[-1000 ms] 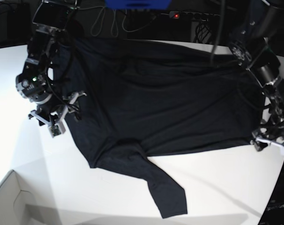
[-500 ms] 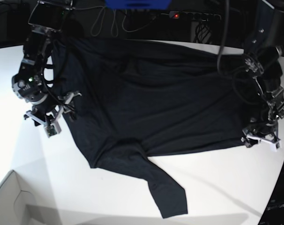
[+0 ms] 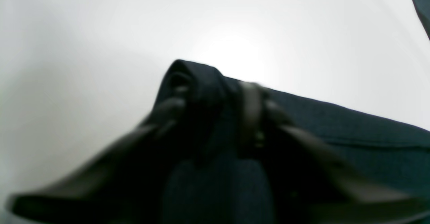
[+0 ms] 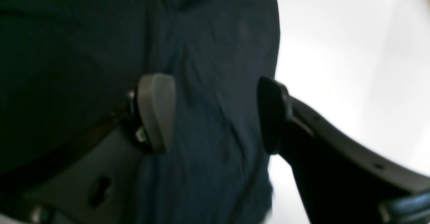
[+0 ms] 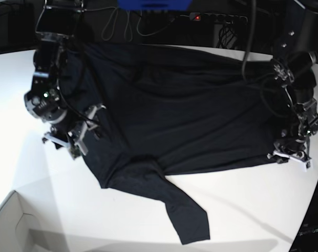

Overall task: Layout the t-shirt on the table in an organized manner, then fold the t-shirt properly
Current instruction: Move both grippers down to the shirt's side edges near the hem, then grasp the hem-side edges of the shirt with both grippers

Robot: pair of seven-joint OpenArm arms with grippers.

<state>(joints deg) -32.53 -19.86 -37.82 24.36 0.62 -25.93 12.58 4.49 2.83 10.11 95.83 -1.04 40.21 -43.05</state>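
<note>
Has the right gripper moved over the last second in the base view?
Yes. The right gripper has shifted toward the t-shirt, away from the table's left edge; its jaws now straddle the shirt's edge.
</note>
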